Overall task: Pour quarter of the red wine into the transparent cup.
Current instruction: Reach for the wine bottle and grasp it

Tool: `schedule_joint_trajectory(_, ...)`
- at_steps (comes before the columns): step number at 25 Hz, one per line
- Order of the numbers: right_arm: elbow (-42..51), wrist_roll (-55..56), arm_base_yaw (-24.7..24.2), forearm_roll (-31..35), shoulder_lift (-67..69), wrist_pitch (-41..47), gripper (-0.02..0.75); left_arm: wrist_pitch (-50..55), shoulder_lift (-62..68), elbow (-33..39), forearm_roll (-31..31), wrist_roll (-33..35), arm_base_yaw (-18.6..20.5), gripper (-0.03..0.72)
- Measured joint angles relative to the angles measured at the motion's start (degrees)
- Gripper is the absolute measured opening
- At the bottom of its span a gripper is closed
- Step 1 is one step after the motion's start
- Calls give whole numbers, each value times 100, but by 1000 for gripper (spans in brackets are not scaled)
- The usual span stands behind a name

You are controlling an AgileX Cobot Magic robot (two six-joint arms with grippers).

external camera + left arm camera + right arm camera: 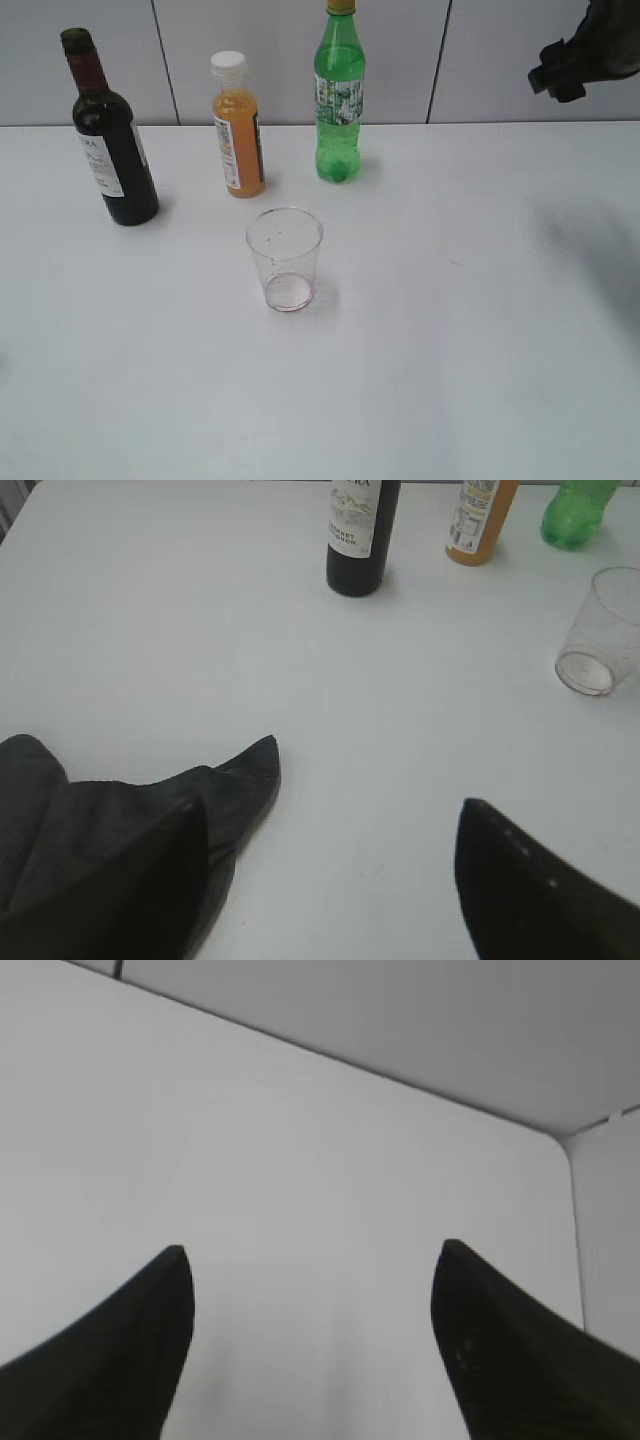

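1. Broadly, you have a white surface (pixel 480 330) filling most of the exterior view, backed by a pale panelled wall.
2. Your right arm shows only as a dark mass at the upper right edge of the exterior view, well apart from every bottle.
3. Your red wine bottle (pixel 110 135) stands upright at the far left; dark glass, maroon foil neck, white label. In the left wrist view its lower half (pixel 358 535) sits at the top centre.
4. Your green soda bottle (pixel 340 95) stands upright furthest right in the row, near the wall.
5. Your orange juice bottle (pixel 238 125), white-capped, stands upright between the two, touching neither.
6. Your transparent cup (pixel 285 258) stands upright in front of the juice bottle, apart from it, with a reddish trace at its base. It appears at the right edge of the left wrist view (pixel 600 630).
7. Your left gripper (pixel 365 780) is spread wide and holds nothing, hovering partly over a dark grey cloth well short of the wine bottle.
8. Your right gripper (pixel 310 1255) is likewise spread apart and empty, over bare surface near a rounded corner.
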Motion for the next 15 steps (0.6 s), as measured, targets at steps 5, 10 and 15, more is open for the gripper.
schedule_joint_trajectory(5, -1045, -1916, -229, 2527, 0, 1658, 593, 0, 0, 0, 0, 0, 0, 585)
schedule_joint_trajectory(10, -1792, -2637, -711, 3668, -13, 3509, 593, 0, 0, 0, 0, 0, 0, 585)
schedule_joint_trajectory(15, -1734, -2837, -1292, 4316, -313, 4140, 593, 0, 0, 0, 0, 0, 0, 585)
